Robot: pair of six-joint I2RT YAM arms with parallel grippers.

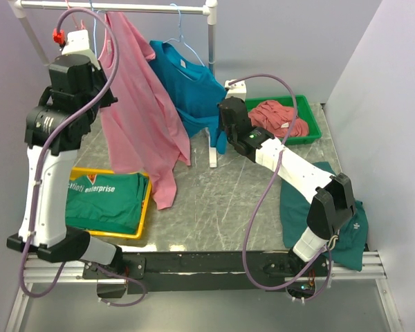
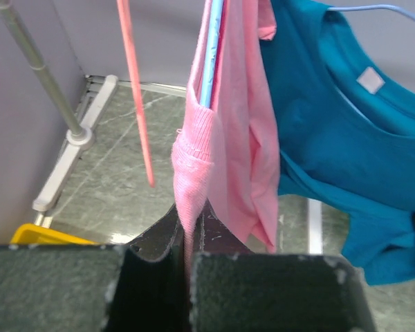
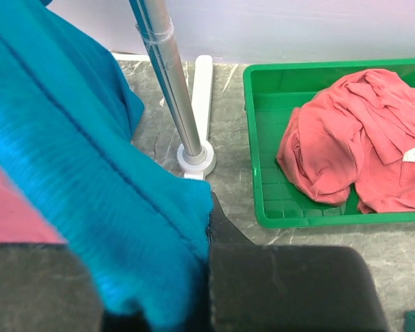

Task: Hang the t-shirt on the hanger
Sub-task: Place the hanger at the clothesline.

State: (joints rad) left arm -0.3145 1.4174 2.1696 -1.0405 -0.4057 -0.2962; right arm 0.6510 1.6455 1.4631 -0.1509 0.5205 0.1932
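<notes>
The bright pink t-shirt (image 1: 135, 111) hangs from the rack's left end down to the table. In the left wrist view its fabric (image 2: 242, 138) drapes over the thin light-blue hanger (image 2: 209, 55). My left gripper (image 2: 187, 242) is up near the rack bar (image 1: 88, 33) and is shut on a ribbed edge of the pink t-shirt. My right gripper (image 3: 206, 235) is shut on the hem of the teal-blue shirt (image 3: 76, 152), which hangs on its own blue hanger (image 1: 190, 86). In the top view the right gripper (image 1: 220, 128) is at that shirt's lower right.
A salmon-pink wire hanger (image 2: 135, 90) hangs left of the t-shirt. A green bin (image 1: 311, 135) holds a dusty-rose garment (image 3: 360, 152). A yellow tray (image 1: 146, 207) holds a green shirt. A dark teal garment (image 1: 332, 221) lies at the right. The rack pole (image 3: 169, 83) stands mid-table.
</notes>
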